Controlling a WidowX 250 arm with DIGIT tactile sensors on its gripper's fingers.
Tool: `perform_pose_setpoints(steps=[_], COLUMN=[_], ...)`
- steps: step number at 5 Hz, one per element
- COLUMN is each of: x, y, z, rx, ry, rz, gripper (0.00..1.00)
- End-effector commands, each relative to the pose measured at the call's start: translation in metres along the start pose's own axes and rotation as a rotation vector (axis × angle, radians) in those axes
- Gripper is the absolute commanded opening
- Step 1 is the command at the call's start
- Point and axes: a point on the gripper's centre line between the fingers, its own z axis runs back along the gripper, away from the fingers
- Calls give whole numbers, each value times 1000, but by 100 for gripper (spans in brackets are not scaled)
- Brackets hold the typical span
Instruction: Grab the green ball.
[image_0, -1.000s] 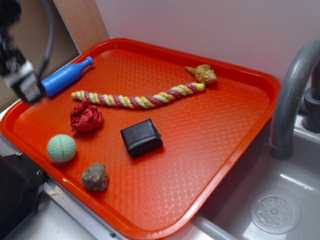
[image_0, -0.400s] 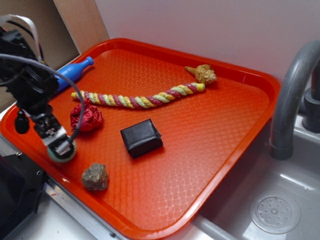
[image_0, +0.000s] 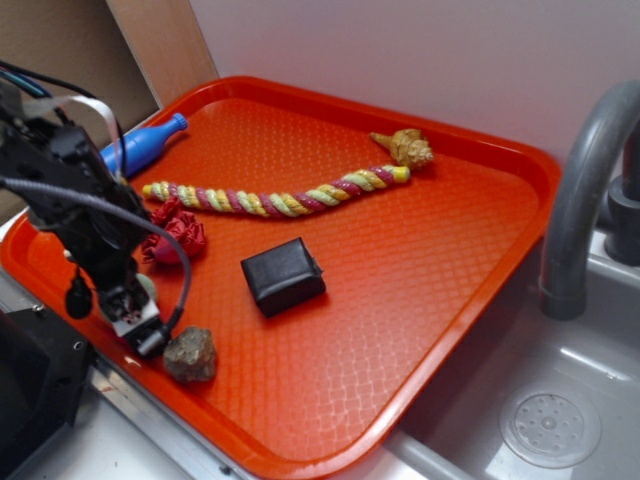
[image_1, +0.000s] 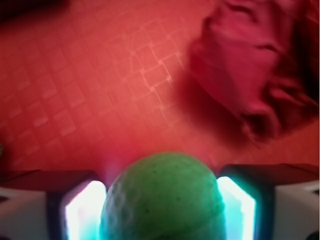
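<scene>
The green ball sits between my two lit fingertips in the wrist view, low in the frame, with a pad close against each side. In the exterior view my gripper is down on the orange tray at its front left. It covers the ball except a pale sliver. The jaws stand open around the ball. The wrinkly red wad lies just behind the gripper and also shows in the wrist view.
A grey-brown rock lies right beside the gripper. A black box, a twisted rope, a shell and a blue bottle lie on the tray. A grey faucet and a sink stand at the right.
My gripper has come almost straight down around the green ball. The ball, in plain view a second ago, is now mostly covered by the gripper.
</scene>
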Motion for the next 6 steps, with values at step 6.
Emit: perform_pose_setpoints(steps=[6], x=[97], y=[60], z=[222], rx=[-203], ry=[-31], rz=[211], gripper=[0])
